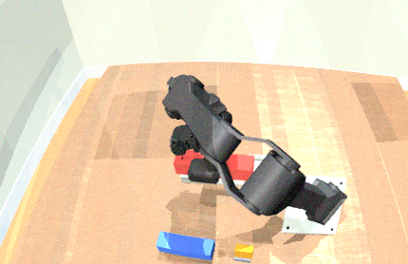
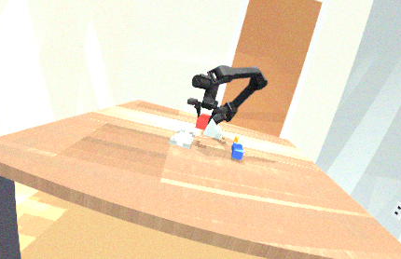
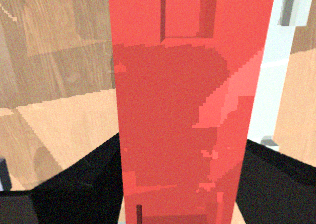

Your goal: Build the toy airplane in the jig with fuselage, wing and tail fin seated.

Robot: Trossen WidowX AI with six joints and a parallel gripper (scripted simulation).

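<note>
Long red block fuselage [image 1: 240,164] is clamped in the black gripper [image 3: 180,200], carried above the pale grey jig [image 2: 182,138]. Seating step pending; next: align, lower flat.

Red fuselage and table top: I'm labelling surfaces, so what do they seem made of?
Red fuselage, shut in the gripper: probably matte plastic, given its flat uniform colour without grain. Table top: looks like wood with a satin finish, showing plank streaks and grain.
</note>
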